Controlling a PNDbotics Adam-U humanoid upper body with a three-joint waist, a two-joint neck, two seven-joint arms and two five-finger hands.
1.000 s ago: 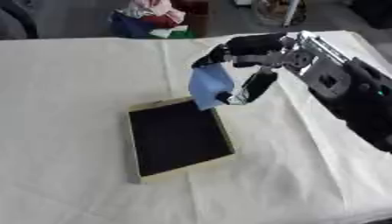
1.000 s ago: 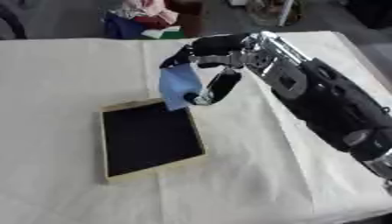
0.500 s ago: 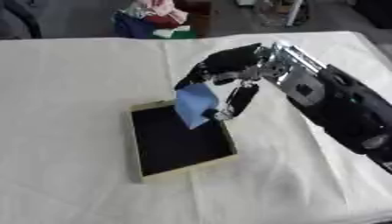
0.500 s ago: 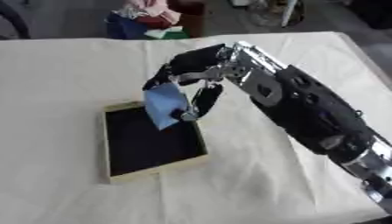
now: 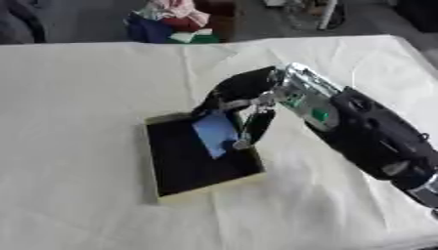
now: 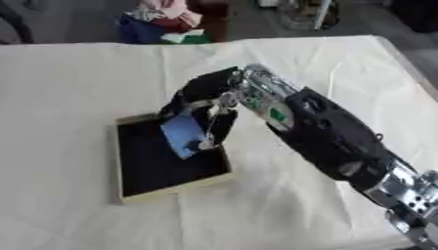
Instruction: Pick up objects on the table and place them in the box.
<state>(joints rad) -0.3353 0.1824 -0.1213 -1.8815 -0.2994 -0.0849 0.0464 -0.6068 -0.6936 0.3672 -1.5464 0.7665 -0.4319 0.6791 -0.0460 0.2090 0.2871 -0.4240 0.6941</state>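
- The right hand (image 5: 244,100) reaches in from the table's right side, its black and silver arm (image 5: 368,134) running back to the lower right corner of the view.
- Its fingers (image 5: 256,128) and thumb are curled round a small light-blue object (image 5: 215,133), pinching it at its upper and right edges. What the object is cannot be told.
- No writing, brand or label can be read on the blue object, and none on the box. A small green patch (image 5: 320,115) shows on the silver forearm, but nothing on it is legible.
- The blue object hangs tilted over the right half of the box (image 5: 175,193), near its right wall. Whether its lower edge touches the box floor cannot be told.
- The box is shallow, with pale walls and a dark inside, and lies slightly askew near the middle of the table (image 5: 77,117), well away from every edge.
- A white cloth covers the table, creased near the far edge.
- Beyond the far edge of the table lies a heap of coloured things (image 5: 175,22) in red, blue, white and green.
- The left hand shows in neither view.
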